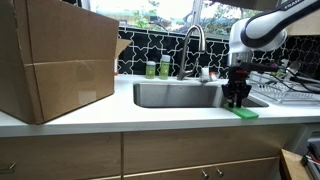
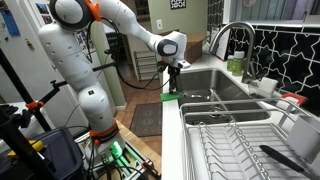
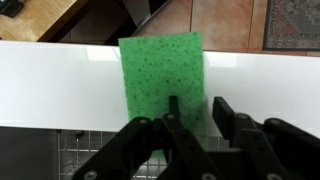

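Note:
A green sponge [image 3: 158, 68] lies flat on the white counter strip [image 3: 60, 85] at the front edge of the sink. It also shows in both exterior views [image 1: 245, 113] [image 2: 170, 98]. My gripper [image 3: 197, 102] hangs just above one corner of it, with one finger over the sponge and the other past its edge. The fingers stand apart with a gap between them and hold nothing. The gripper also shows above the sponge in both exterior views [image 1: 237, 97] [image 2: 172, 84].
A steel sink [image 1: 180, 95] with a curved faucet [image 1: 194, 42] lies behind the sponge. A large cardboard box [image 1: 55, 60] stands on the counter. A wire dish rack [image 2: 240, 140] sits beside the sink. Green bottles [image 1: 152, 68] stand by the tiled wall.

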You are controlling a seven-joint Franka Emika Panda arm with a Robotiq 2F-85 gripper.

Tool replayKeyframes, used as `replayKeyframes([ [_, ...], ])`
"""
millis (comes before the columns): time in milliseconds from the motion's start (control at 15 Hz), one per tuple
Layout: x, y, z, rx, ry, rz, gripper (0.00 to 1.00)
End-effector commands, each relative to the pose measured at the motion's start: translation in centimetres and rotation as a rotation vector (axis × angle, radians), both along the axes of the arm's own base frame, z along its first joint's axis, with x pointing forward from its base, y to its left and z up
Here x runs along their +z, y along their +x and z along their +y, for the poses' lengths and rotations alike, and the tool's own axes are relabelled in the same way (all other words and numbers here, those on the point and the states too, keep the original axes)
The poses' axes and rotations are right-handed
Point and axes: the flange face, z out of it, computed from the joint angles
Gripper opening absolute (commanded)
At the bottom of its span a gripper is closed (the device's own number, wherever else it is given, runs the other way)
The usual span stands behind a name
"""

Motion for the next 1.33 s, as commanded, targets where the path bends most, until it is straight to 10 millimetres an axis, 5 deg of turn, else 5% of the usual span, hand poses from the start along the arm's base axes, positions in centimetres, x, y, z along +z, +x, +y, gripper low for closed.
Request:
replayKeyframes([
  [0,0.6,-0.7,0.4,0.012,-0.05,-0.02,0.73],
  [267,0.0,-1.8,0.5,0.103,-0.101,0.027,1.0],
  [1267,-3.1,-4.0,0.7,0.272,-0.129,-0.175,1.0],
])
